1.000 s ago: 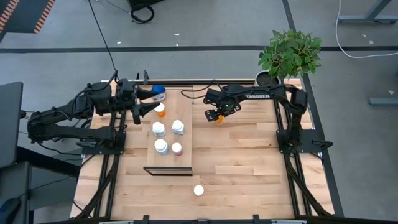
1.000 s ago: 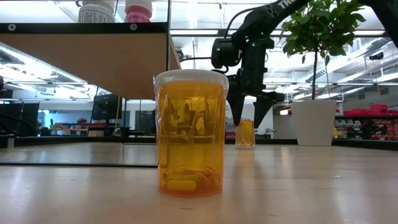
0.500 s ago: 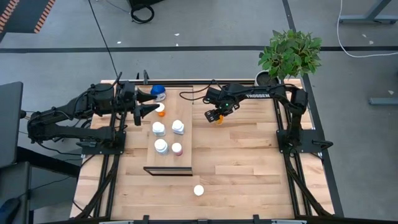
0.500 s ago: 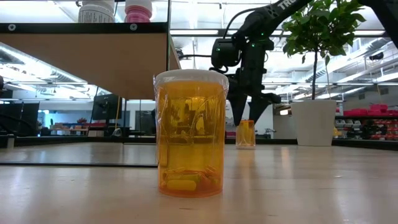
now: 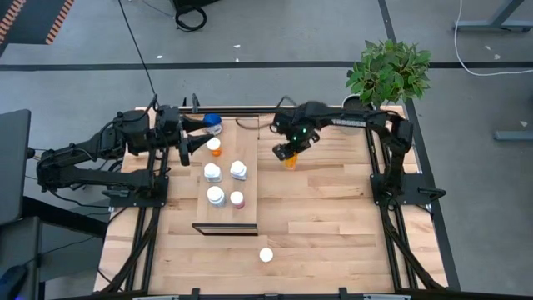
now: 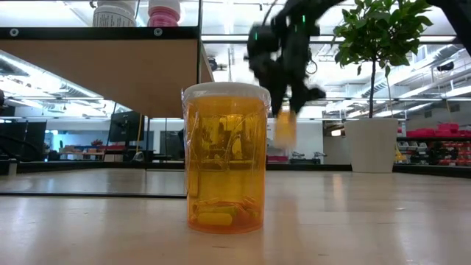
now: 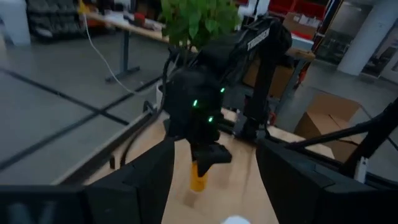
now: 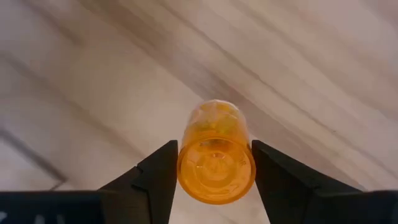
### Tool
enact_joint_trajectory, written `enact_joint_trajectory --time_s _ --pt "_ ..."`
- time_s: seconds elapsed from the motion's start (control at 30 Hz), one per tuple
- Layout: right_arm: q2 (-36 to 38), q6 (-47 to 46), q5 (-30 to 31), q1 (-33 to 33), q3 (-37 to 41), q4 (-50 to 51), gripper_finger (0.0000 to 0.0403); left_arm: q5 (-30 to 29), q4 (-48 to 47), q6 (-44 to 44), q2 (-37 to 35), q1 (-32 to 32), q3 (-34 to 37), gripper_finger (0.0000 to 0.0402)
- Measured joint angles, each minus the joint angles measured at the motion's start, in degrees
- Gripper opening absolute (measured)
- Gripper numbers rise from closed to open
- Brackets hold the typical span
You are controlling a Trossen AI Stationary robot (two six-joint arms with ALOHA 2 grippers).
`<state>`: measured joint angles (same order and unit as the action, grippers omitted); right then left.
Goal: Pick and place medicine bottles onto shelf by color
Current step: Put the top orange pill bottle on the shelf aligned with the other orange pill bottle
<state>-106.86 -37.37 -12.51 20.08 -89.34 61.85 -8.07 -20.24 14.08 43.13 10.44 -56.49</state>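
A: Where does the right gripper (image 8: 214,180) stand?

B: Over the desk (image 5: 333,208) to the right of the shelf (image 5: 226,179), its fingers (image 8: 155,177) closed partway against both sides of an orange pill bottle (image 8: 216,152). The low view shows that bottle (image 6: 285,126) hanging clear of the desk, so I judge it lifted and on its way.

A: And where should it go?

B: By color, I'd say beside the other orange bottle (image 5: 215,146) at the far end of the shelf. The white bottles (image 5: 226,172), and a dark-red one (image 5: 237,199) sit further along the board, so that far end looks like the orange spot.

A: What makes the carry go well?

B: Turn the bottle upright and keep it high enough to pass over the shelf's edge and the white caps. Lower it beside its orange mate without nudging it, and only then part the fingers.

A: Anything in the way?

B: The left gripper (image 5: 197,133). It hovers at that same far corner, near a blue bottle (image 5: 213,122) and the orange one, fingers about half spread. I can't make out that it holds anything. The right arm should come in from its own side and hold back until the left one clears.

A: The rest?

B: One white-capped orange bottle (image 6: 225,158) waits on the desk in front of the shelf.
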Motion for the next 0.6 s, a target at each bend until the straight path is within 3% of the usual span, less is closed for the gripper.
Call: enact_joint_trajectory --time_s 0.17,0.37,0.5,0.6 --pt "1.1 1.4 1.8 0.0 -15.1 8.3 0.0199 -2.5 2.8 -3.9 0.5 0.0 0.0 0.0237" --pt "1.3 0.2 6.1 -0.1 -35.5 7.9 0.0199 -3.3 5.3 -4.3 2.6 0.0 -0.1 0.0248" --pt "1.3 -0.4 7.0 -0.1 -43.8 4.0 0.0199 -6.3 8.4 -6.5 4.4 0.0 0.0 0.026" --pt "1.5 -1.2 6.3 -0.2 -45.8 0.7 0.0199 -9.9 14.2 -10.6 4.6 0.0 0.0 0.0275"
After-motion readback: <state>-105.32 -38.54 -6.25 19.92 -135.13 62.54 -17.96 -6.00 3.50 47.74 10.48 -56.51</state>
